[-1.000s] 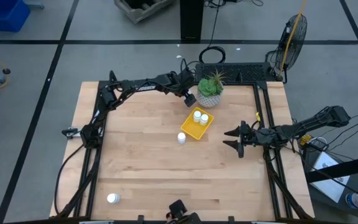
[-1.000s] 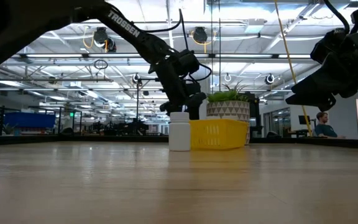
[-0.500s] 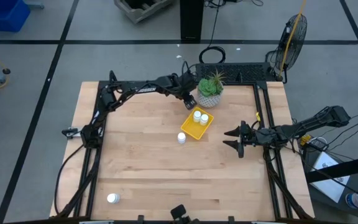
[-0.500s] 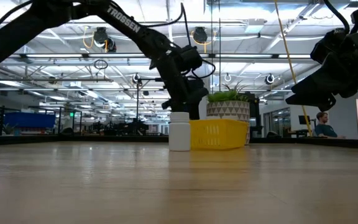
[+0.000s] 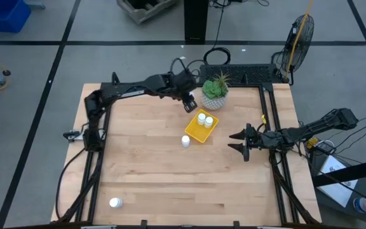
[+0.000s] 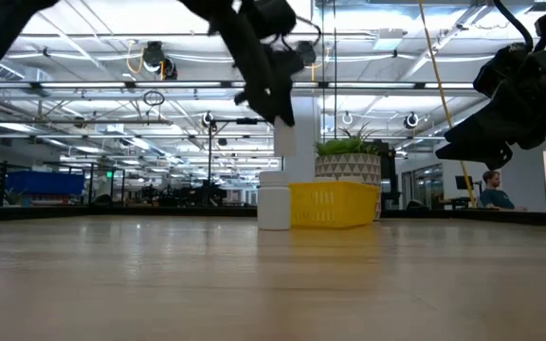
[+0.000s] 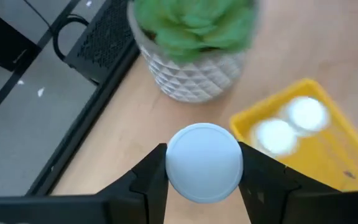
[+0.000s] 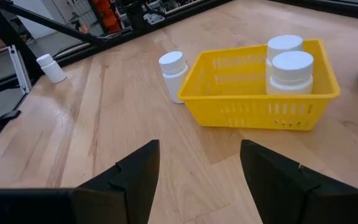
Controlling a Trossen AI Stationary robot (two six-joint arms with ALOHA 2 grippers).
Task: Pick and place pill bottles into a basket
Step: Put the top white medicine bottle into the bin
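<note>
Wooden tabletop (image 5: 145, 152) lies below my left gripper (image 7: 202, 180), pinching a small white plastic pill bottle (image 7: 204, 163) by its sides (light, smooth, probably slippery); right gripper (image 8: 199, 163) waits spread.

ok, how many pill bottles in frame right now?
5. Two stand in the yellow basket, at and; one stands on the table beside it; one sits near the table's front-left corner; one is held in the left pincer.
</note>
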